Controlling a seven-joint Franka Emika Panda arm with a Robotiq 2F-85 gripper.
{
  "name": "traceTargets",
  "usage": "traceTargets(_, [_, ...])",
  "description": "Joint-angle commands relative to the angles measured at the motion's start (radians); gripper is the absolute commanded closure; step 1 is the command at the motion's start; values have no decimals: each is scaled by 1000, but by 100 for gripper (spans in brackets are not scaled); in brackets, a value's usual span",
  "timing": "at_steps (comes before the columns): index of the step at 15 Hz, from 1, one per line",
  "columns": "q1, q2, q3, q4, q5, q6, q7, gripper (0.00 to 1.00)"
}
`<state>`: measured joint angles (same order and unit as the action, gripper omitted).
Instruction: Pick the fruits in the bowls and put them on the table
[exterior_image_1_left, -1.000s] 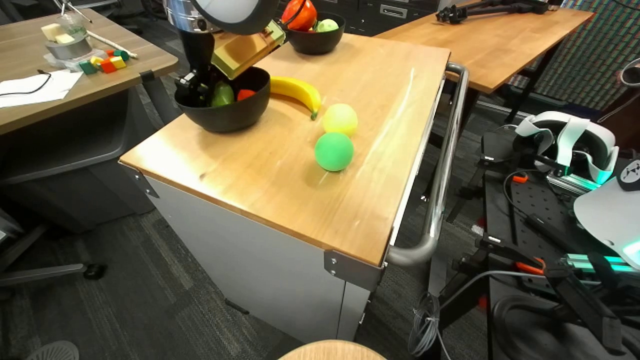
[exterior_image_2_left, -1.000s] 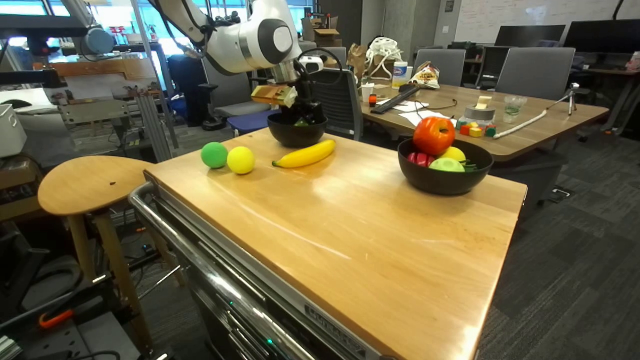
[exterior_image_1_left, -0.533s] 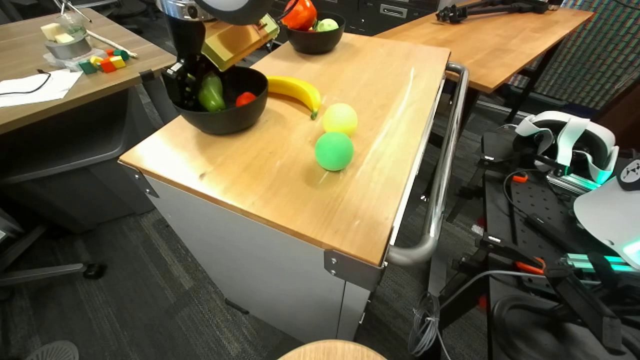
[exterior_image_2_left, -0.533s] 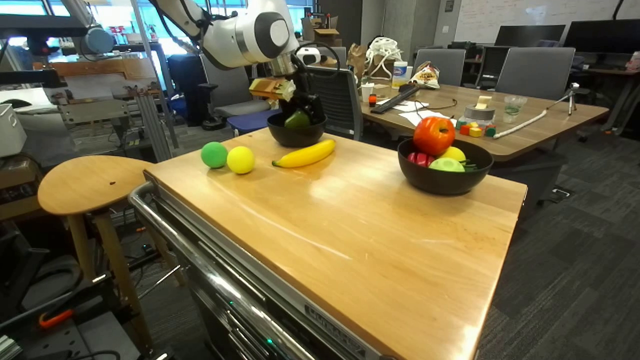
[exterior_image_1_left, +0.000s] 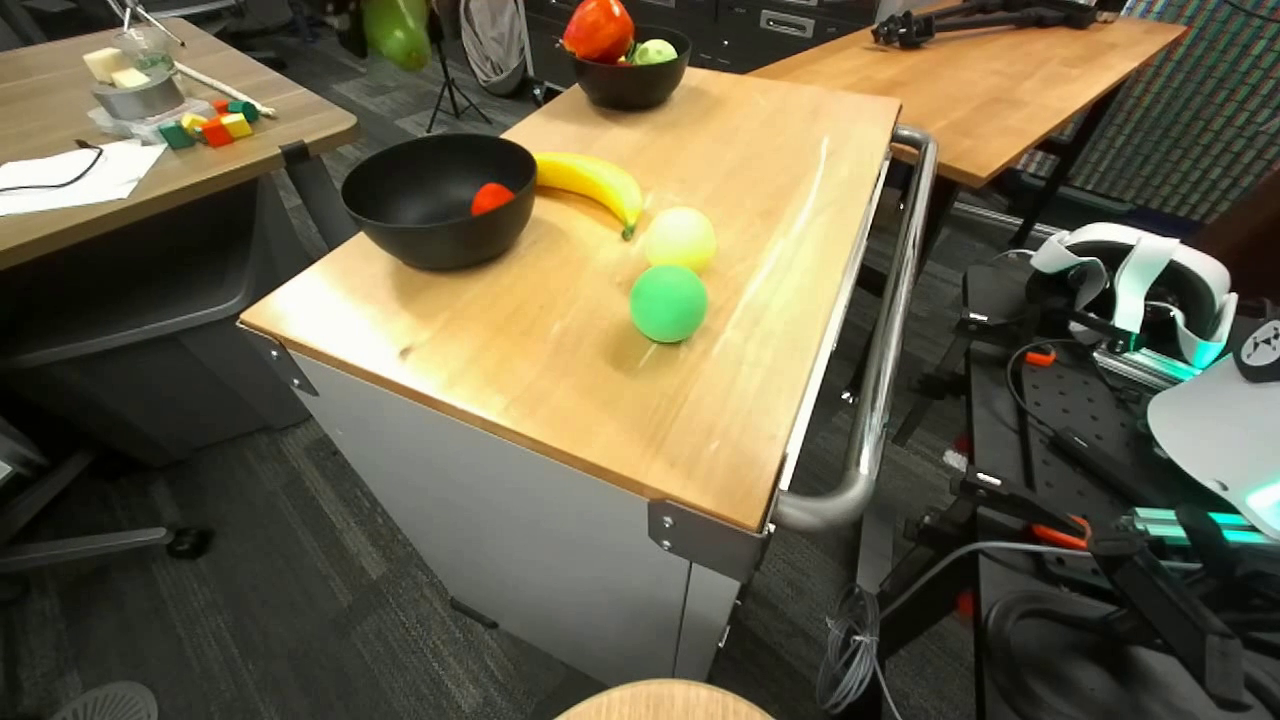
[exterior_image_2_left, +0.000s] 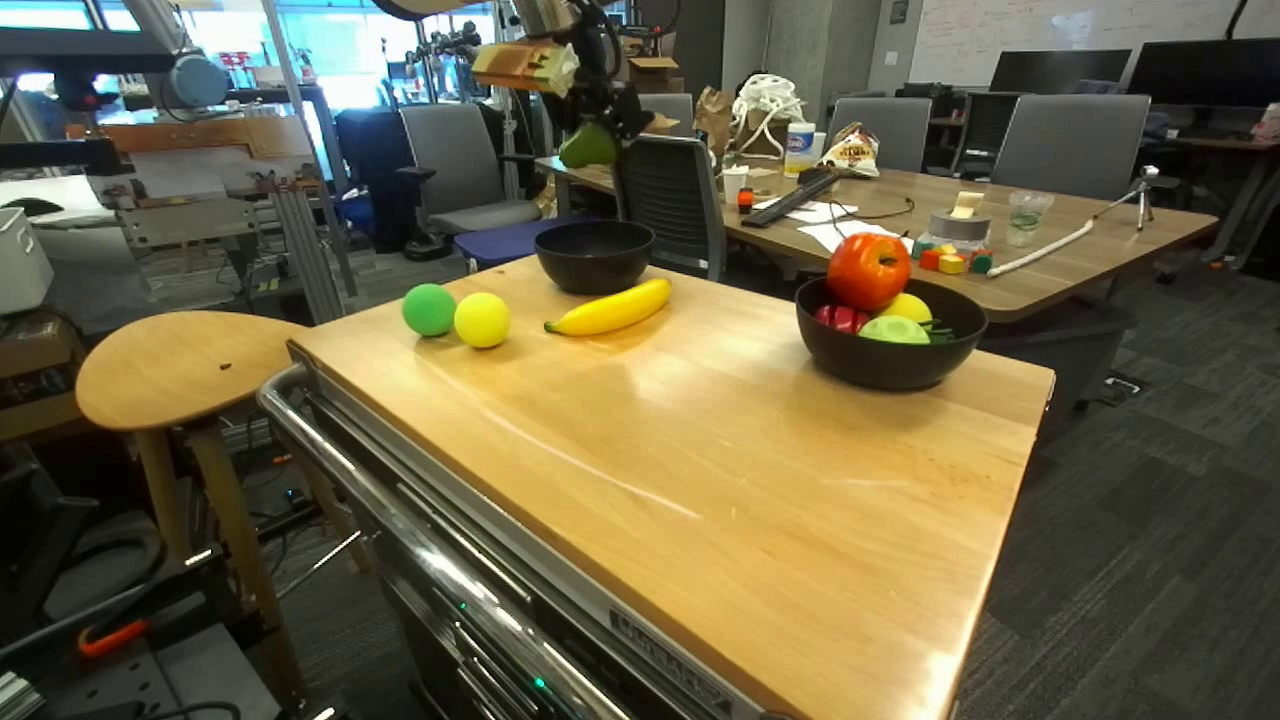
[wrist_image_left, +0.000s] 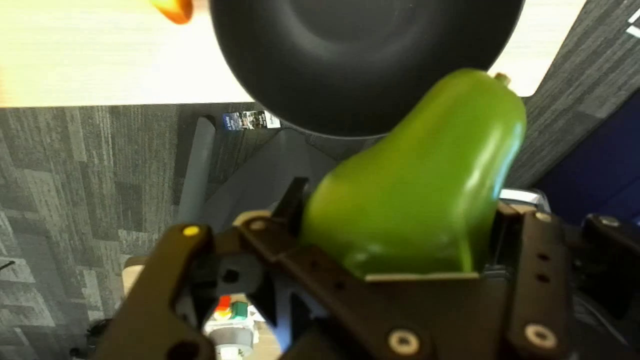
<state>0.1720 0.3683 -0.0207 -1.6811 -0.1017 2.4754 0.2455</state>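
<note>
My gripper is shut on a green pear-shaped fruit, its stem end pointing out from the fingers. They hang above the far black bowl, clear of its rim. A red fruit lies inside that bowl. The larger-looking black bowl holds a red-orange apple, a pale green fruit, a yellow one and a dark red one. On the wooden table rest a banana, a yellow ball and a green ball.
A metal bar handle runs along a side of the table. A round wooden stool stands close to one corner. Beyond is a cluttered desk, with office chairs around it.
The gripper has risen out of the far bowl with the green pear-shaped fruit, and much of the arm has left the exterior views. The red fruit in that bowl shows more fully.
</note>
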Motion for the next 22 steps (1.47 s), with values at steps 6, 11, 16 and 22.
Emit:
traceTargets(6, [-172, -88, -18, -277, 138, 106, -79, 56])
traceTargets(11, [-129, -3, -60, -289, -30, 176, -54, 56])
traceTargets(16, [-100, 38, -115, -274, -152, 194, -25, 56])
traceTargets(22, [-169, -15, -69, -329, -18, 192, -81, 56])
